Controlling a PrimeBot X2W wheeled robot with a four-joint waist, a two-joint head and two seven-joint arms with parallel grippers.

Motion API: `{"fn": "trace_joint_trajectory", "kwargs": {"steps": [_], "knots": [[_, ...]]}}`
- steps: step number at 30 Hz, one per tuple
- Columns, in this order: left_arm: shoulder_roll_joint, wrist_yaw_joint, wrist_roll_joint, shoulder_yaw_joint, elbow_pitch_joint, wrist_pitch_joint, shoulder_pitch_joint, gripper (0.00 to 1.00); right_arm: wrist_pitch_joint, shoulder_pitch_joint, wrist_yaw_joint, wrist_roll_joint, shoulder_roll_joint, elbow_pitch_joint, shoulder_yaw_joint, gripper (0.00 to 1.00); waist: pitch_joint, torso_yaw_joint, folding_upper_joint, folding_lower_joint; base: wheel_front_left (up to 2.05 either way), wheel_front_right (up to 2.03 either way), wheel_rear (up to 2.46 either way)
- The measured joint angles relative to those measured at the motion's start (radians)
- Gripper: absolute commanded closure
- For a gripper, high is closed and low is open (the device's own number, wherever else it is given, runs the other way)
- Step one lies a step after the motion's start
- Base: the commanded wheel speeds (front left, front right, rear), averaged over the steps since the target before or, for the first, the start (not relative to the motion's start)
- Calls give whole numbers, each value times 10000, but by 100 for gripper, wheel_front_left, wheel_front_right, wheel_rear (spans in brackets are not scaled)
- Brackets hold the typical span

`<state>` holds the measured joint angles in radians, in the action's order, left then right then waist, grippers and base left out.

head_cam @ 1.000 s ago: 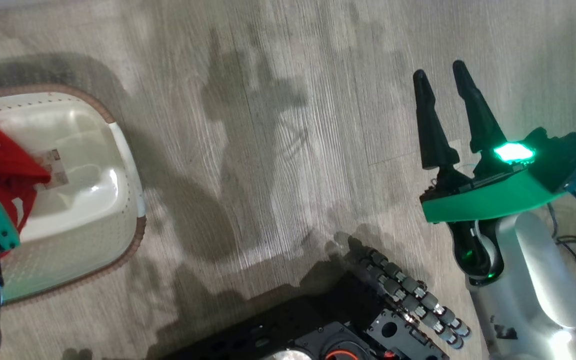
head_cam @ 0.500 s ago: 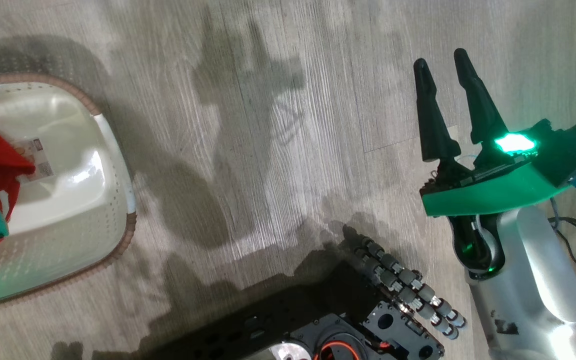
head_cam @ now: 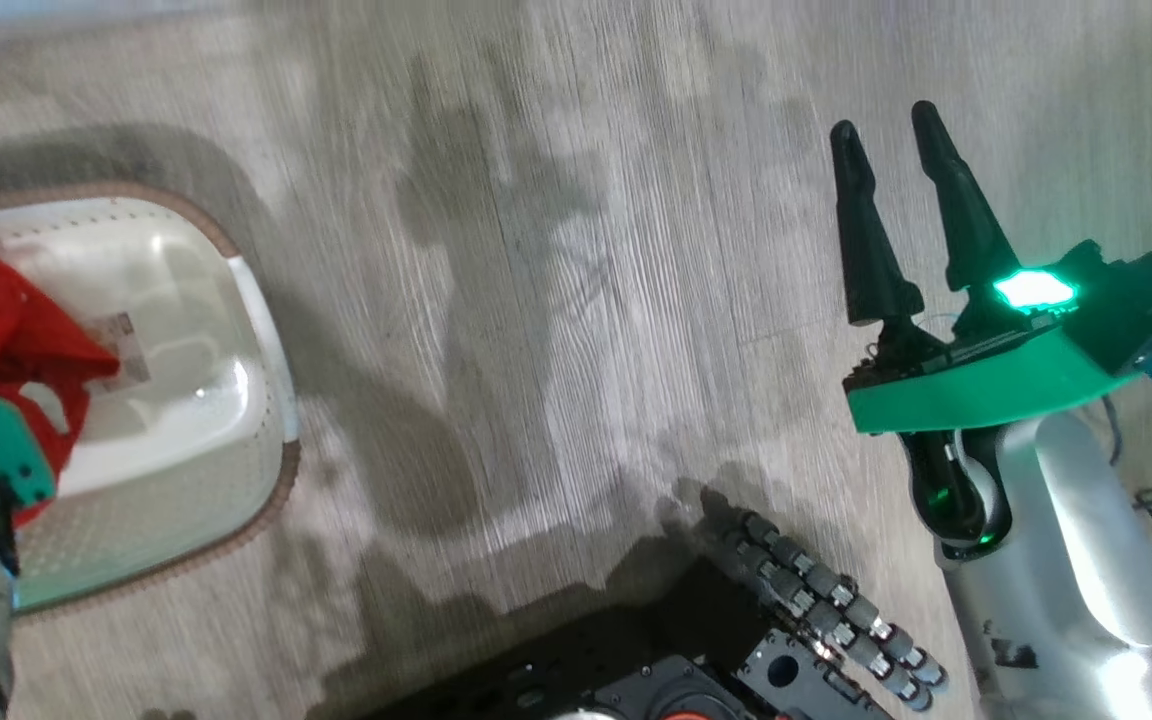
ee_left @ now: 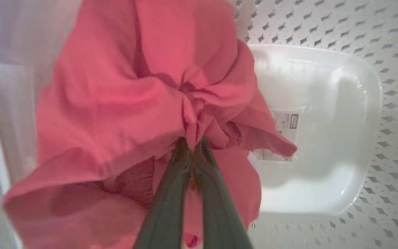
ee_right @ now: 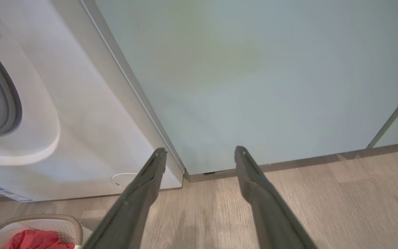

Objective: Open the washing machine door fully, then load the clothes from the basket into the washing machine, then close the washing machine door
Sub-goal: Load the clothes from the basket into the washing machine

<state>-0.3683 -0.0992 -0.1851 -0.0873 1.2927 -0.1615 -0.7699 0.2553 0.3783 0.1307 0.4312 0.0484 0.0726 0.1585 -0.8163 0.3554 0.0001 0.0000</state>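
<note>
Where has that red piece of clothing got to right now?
The red garment is pinched by the shut left gripper, inside the white basket beside its label sticker; in the head view that is the far left edge.

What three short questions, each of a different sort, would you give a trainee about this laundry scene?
1. True or false: the left pincer is shut on the red garment.
2. Choose one. The right pincer is: A) open, holding nothing, above the floor; B) shut on a basket rim; C) holding a white cloth.
3. Fill in the missing word: the label sticker lies inside the ____.

Key: 1 true; 2 A; 3 basket.
</note>
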Motion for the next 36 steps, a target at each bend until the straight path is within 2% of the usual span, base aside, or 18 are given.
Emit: {"fn": "trace_joint_trajectory", "kwargs": {"steps": [4,10,17,24,36], "knots": [[232,94,0,161,-2,-291,365,100,0,-31,0,-142,0,94,-115,0,549,-93,0,0,0,0,0],[268,259,-205,157,15,-591,1092,100,0,-250,0,-253,0,270,-125,0,1529,-215,0,0,0,0,0],[447,267,-169,314,-65,-863,1422,100,0,-583,0,-272,2,460,-159,0,2603,-325,0,0,0,0,0],[711,347,180,449,-2276,-863,2474,100,0,-1070,0,-420,2,675,-284,0,3801,-537,0,0,0,0,0],[1381,242,1026,259,-5772,-863,3853,100,0,-1829,0,-717,2,909,-502,0,5583,-943,0,-1,0,0,0]]}}
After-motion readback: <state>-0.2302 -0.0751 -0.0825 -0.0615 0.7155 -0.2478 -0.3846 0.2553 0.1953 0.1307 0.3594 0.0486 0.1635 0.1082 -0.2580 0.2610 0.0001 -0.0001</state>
